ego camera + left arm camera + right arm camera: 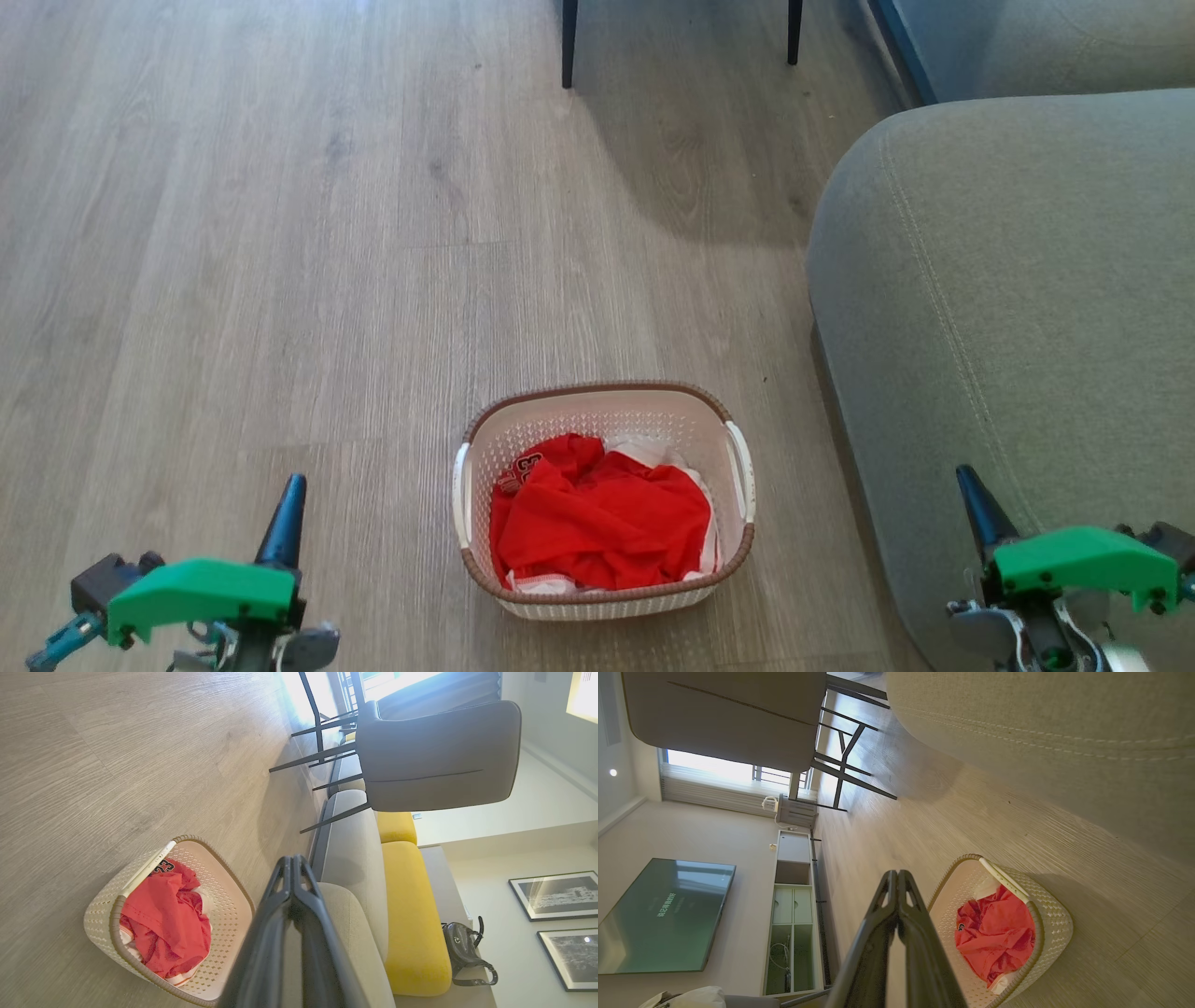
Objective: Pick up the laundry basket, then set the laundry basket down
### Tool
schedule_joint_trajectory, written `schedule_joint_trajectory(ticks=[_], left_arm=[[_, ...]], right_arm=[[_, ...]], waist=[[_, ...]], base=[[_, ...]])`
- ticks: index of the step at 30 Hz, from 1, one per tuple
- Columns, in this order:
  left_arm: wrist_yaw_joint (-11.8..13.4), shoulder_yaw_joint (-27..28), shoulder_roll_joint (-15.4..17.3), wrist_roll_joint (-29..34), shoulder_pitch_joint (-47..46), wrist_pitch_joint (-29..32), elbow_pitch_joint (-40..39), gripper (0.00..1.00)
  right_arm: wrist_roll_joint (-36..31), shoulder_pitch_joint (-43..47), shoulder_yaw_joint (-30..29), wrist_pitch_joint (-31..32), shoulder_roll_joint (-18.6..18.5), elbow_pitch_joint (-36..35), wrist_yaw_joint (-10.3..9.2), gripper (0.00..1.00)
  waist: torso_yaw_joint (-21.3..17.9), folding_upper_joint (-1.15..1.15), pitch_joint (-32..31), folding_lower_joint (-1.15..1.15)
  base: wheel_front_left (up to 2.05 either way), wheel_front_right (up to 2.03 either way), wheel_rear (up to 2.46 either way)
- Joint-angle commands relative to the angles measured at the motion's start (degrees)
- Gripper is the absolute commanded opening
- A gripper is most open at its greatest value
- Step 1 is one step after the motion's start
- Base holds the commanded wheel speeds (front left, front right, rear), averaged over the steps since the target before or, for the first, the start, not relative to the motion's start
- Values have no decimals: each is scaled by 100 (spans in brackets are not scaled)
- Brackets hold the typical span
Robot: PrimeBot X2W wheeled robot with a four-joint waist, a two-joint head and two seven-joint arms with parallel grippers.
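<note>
Cream laundry basket (597, 607) holding red clothes (597, 523) stands on wooden floor (280, 233).

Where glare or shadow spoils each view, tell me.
Head view: even light, a soft shadow on the wood floor beyond the laundry basket. Left wrist view: the window is blown out, with glare streaking the floor. Right wrist view: the window is bright, the room tilted and bowed by the wide lens.
</note>
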Motion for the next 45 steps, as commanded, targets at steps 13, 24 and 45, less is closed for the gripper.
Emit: schedule_joint_trajectory(ticks=[13, 24, 45], left_arm=[[-163, 374, 6, -960, -524, 244, -253, 0], [-256, 508, 3, -1691, -647, 430, -279, 0], [-290, 556, 2, -1959, -692, 498, -289, 0]], right_arm=[[912, -424, -86, 272, -113, -248, 7, 0], [1593, -509, -200, 464, -113, -268, 8, 0], [1815, -542, -275, 561, -89, -273, 8, 0]], waist=[[-15, 0, 27, 0], [-28, 0, 49, 0], [-33, 0, 57, 0]], base=[[0, 0, 0], [0, 0, 0], [0, 0, 0]])
